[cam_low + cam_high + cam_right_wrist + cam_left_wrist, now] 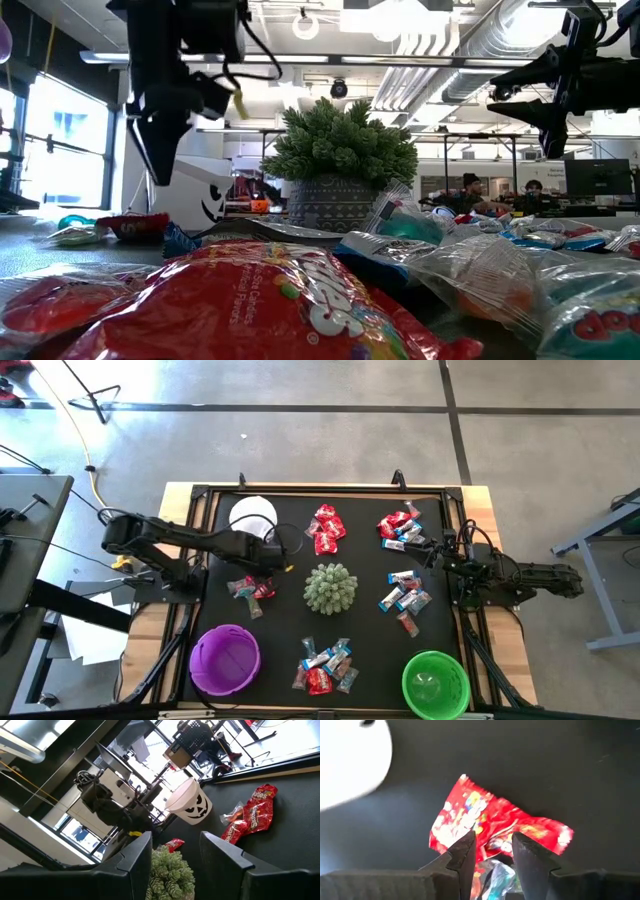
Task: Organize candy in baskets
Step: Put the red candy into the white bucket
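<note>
Candy [492,827] (red) under left claw [492,851]

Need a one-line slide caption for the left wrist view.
Left gripper poised with parted fingers over a red candy wrapper on the black mat, beside the white basket.

The surface [290,630] is black with a pale wood edge. The baskets are white [252,516] with a black jack-o'-lantern face, purple [224,658] and bright green [435,683]. Candy [327,527] wrappers are shiny red with coloured print, others [404,594] blue and silver. The spiky ball [330,588] is pale green. The arms are dark.
</note>
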